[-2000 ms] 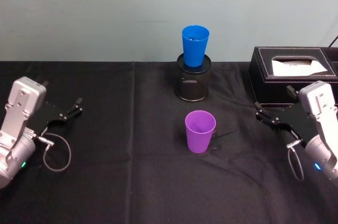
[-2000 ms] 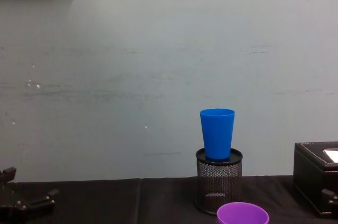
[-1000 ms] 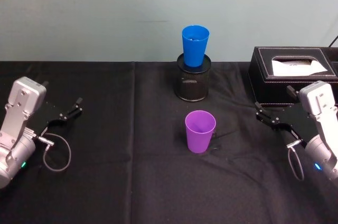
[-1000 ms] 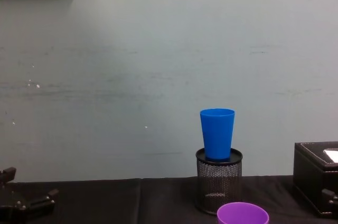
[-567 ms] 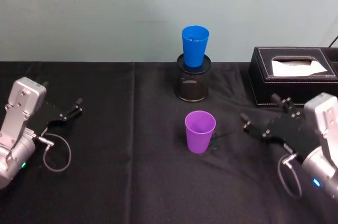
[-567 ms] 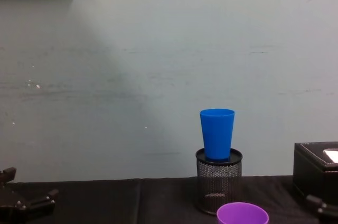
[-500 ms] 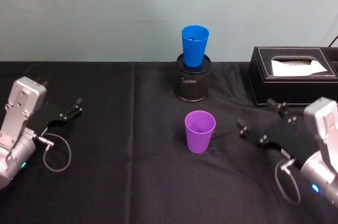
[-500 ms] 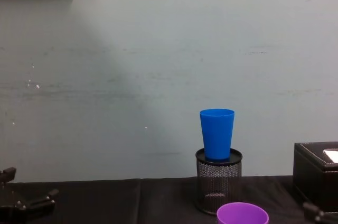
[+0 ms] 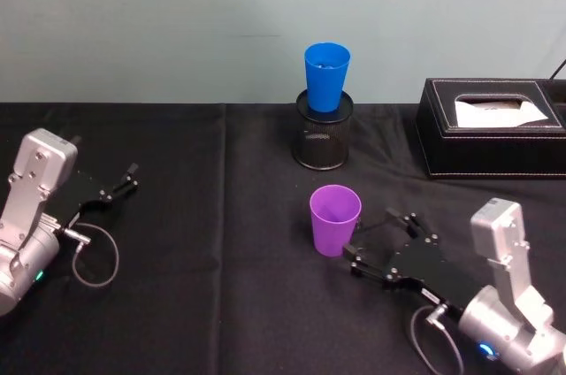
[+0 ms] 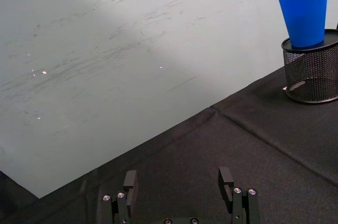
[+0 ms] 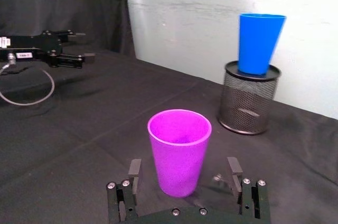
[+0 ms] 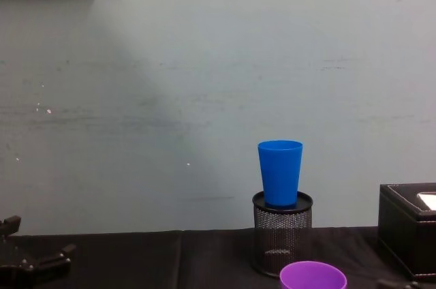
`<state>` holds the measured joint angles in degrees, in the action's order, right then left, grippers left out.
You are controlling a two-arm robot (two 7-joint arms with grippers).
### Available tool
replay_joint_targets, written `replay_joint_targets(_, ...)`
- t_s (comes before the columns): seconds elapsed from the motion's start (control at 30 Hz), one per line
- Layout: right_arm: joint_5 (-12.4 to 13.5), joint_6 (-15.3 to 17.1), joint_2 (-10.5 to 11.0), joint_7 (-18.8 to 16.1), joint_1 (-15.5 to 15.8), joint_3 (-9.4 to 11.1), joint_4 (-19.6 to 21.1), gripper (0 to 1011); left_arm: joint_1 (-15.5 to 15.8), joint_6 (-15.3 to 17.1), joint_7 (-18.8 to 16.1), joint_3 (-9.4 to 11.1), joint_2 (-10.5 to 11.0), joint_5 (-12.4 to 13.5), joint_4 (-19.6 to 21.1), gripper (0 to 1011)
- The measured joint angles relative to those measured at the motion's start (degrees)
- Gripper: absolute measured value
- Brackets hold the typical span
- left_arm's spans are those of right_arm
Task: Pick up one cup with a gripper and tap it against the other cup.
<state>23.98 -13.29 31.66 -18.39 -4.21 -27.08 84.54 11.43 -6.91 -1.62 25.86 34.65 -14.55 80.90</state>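
Black cloth tabletop (image 9: 221, 304), pale wall behind. R gripper (image 9: 370, 235) sits low by the purple cup (image 9: 335, 219), fingers spread, cup at their mouth mid-table, not clamped yet. Grab, lift & tap vs blue cup (image 9: 326, 76) atop mesh pot (image 9: 323, 145) all to do. L gripper (image 9: 122, 183) parked far left, fingers apart.

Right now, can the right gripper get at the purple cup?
Probably yes. The right gripper is open and points at the purple cup, which stands upright just ahead of it, nothing between. The blue cup sits farther back on the mesh pot.
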Motion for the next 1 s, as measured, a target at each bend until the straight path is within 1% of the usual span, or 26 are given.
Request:
replay_joint_targets(0.03, 0.0, 0.0, 0.0, 0.0, 0.0, 0.0, 0.0, 1002, 0.0, 0.0, 0.0, 0.0, 0.0, 0.0, 0.0, 1000)
replay_joint_targets(0.13, -0.6, 0.0, -1.7, -1.2, -1.7, -0.5, -2.0, 1002, 0.0, 0.0, 0.0, 0.0, 0.0, 0.0, 0.0, 1000)
replay_joint_targets(0.27, -1.3, 0.3, -3.4, -2.1, -3.7, -0.9, -4.3, 1002, 0.0, 0.0, 0.0, 0.0, 0.0, 0.0, 0.0, 1000)
replay_joint_targets(0.3, -1.5, 0.3, -4.2, -2.5, -4.5, -0.9, -5.3, 1002, 0.0, 0.0, 0.0, 0.0, 0.0, 0.0, 0.0, 1000)
replay_joint_targets(0.63, -2.4, 0.3, -7.9, -5.0, -8.6, -1.1, -10.2, 1000, 0.0, 0.0, 0.0, 0.0, 0.0, 0.0, 0.0, 1000)
replay_joint_targets(0.67, -2.4, 0.3, -7.9, -5.0, -8.6, -1.1, -10.2, 1002, 0.0, 0.0, 0.0, 0.0, 0.0, 0.0, 0.0, 1000)
replay_joint_targets(0.83, -2.8, 0.9, -9.4, -5.3, -9.6, -0.7, -11.8, 1002, 0.0, 0.0, 0.0, 0.0, 0.0, 0.0, 0.0, 1000)
replay_joint_targets(1.0, -2.8, 0.9, -9.3, -5.3, -9.6, -0.7, -11.7, 1002, 0.0, 0.0, 0.0, 0.0, 0.0, 0.0, 0.0, 1000)
